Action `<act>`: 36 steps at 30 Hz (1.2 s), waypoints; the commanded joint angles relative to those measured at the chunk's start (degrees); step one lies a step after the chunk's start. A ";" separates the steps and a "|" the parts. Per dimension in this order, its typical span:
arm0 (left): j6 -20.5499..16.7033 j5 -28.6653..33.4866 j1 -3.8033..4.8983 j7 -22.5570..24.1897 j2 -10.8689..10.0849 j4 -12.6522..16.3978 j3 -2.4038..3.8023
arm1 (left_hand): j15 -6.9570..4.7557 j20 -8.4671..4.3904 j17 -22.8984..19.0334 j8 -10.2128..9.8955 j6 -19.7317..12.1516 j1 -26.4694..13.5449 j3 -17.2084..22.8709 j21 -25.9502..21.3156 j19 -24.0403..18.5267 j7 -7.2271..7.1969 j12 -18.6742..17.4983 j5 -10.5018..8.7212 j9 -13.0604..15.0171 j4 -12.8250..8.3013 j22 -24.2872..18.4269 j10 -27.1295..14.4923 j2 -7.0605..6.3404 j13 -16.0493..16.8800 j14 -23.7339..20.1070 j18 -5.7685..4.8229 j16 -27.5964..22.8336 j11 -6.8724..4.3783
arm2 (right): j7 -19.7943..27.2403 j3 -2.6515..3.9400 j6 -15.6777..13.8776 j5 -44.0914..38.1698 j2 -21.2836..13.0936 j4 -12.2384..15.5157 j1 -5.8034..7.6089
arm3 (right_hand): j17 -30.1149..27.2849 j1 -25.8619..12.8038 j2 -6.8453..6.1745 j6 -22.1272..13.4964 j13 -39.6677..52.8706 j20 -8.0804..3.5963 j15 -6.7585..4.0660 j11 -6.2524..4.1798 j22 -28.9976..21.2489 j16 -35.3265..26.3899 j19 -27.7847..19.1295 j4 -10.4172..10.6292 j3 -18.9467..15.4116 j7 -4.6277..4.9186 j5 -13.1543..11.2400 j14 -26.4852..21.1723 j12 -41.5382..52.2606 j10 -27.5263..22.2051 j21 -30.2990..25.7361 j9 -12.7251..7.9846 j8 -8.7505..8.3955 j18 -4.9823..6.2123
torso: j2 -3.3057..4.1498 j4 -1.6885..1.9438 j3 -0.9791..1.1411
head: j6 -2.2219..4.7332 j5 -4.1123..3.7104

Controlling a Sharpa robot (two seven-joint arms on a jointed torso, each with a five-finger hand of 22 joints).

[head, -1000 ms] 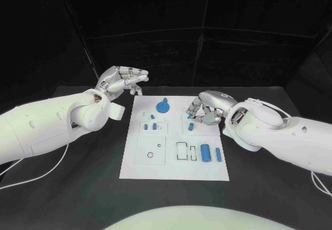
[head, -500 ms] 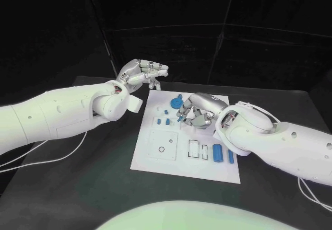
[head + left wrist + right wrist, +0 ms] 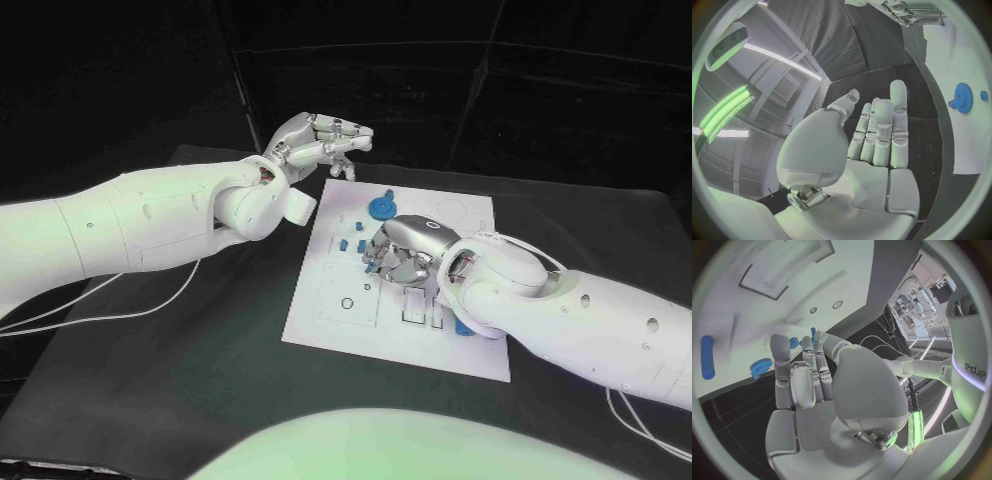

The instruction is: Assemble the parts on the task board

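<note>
Task board under the right hand, gear at its far end

Task board (image 3: 325, 325), one white plate, lies in the middle of the black table (image 3: 188, 380). One blue gear (image 3: 379, 207) stands near the board's far edge, with a small blue knob (image 3: 984, 95) just beside it. Three small blue pegs (image 3: 351, 244) sit in a cluster nearer the board's middle, beside the right hand (image 3: 404, 250). That hand hangs over the board's centre, fingers curled downward; whether it grips a part, I cannot tell. The left hand (image 3: 320, 140) hovers beyond the board's far corner, fingers curled in on nothing.
</note>
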 commanded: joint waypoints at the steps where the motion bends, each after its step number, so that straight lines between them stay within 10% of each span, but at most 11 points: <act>1: 0.57 0.27 0.09 0.47 0.10 0.12 0.04 | 0.00 0.42 -0.06 0.22 -0.30 -0.21 -0.31 -0.39 -0.05 0.02 0.38 0.06 -0.08 0.13 -0.05 -0.46 0.18 0.05 -0.43 0.77 -0.06 0.03 | 0.84 -0.10 2.77 -3.01 0.28 -0.33 0.00 | -0.06 0.08 0.59 -0.10 -0.01 -0.12 -0.13 0.18 -0.05 0.20 0.05 -0.07 0.25 0.05 0.27 2.26 -0.25 0.03 -0.12 -0.05 -0.21 0.17 | -0.04 0.00 -0.01 | -0.21 -0.01; 36: 0.66 0.27 0.09 0.02 0.05 0.12 0.04 | 0.01 0.43 -0.15 0.24 -0.35 -0.14 -0.39 -0.43 -0.03 0.03 0.45 0.12 -0.08 0.16 -0.09 -0.54 0.28 0.06 -0.47 0.78 -0.06 0.04 | 1.13 -0.73 5.66 -5.82 1.13 -1.39 -0.40 | -0.05 0.08 0.54 -0.11 0.00 -0.11 -0.12 0.20 -0.05 0.20 0.04 -0.15 0.23 0.09 0.25 2.25 -0.28 0.06 -0.13 -0.05 -0.25 0.17 | -0.01 0.00 -0.03 | -1.38 0.01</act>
